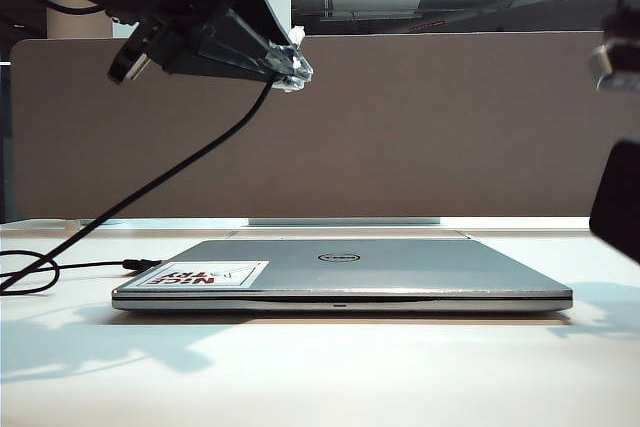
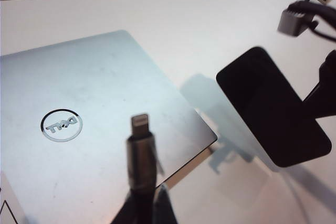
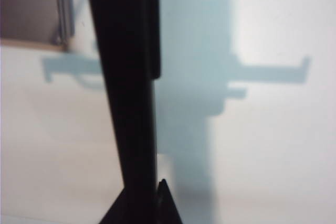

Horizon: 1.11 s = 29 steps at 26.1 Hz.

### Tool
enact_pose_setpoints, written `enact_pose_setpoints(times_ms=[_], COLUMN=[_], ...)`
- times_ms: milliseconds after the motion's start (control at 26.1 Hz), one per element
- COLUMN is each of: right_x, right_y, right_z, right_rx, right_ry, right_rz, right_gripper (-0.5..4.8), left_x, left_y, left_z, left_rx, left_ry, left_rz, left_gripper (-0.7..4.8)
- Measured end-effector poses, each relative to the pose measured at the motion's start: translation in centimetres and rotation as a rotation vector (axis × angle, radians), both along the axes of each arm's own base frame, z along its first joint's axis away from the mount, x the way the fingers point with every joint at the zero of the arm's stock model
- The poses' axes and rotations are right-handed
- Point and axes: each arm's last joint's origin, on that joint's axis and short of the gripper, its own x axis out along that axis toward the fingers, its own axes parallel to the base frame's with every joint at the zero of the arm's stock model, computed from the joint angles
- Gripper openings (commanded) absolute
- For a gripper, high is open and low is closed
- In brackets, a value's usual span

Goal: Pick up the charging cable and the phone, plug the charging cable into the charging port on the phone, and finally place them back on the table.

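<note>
We saw our left gripper (image 2: 140,203) pinched tight on the cable (image 2: 140,150), its plug raised above the one laptop (image 2: 79,129). Our right gripper (image 3: 142,205) clamped the one phone (image 3: 126,77) edgewise, above the table (image 2: 210,19). A second cord (image 1: 100,266) lay beside the laptop.

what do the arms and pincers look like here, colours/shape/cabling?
Both are black. The left pincer tapers from a bulky black wrist to slim fingers with pale, whitish tips. Of the right arm, a grey block with black leads shows; the right pincer shows only dark finger bases.
</note>
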Motion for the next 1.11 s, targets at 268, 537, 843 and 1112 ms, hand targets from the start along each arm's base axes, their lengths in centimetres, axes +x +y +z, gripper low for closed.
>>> enact_pose_setpoints(times_ms=[268, 537, 843, 1112], right_x=[1.5, 2.0, 2.8, 4.2], right_y=[0.2, 0.4, 0.6, 1.0], right_z=[-1.7, -2.0, -2.2, -4.5], right_rx=[-0.013, -0.001, 0.038, 0.067], right_ry=[0.06, 0.024, -0.019, 0.024], right_rz=[0.032, 0.048, 0.054, 0.076], right_gripper=[-0.06, 0.28, 0.28, 0.64], left_x=[0.0, 0.0, 0.0, 0.0], left_y=[0.0, 0.0, 0.0, 0.0], left_z=[0.0, 0.0, 0.0, 0.0], left_rx=[0.0, 0.0, 0.0, 0.0], left_ry=[0.0, 0.0, 0.0, 0.0], left_rz=[0.0, 0.0, 0.0, 0.0], left_gripper=[-0.06, -0.06, -0.06, -0.06])
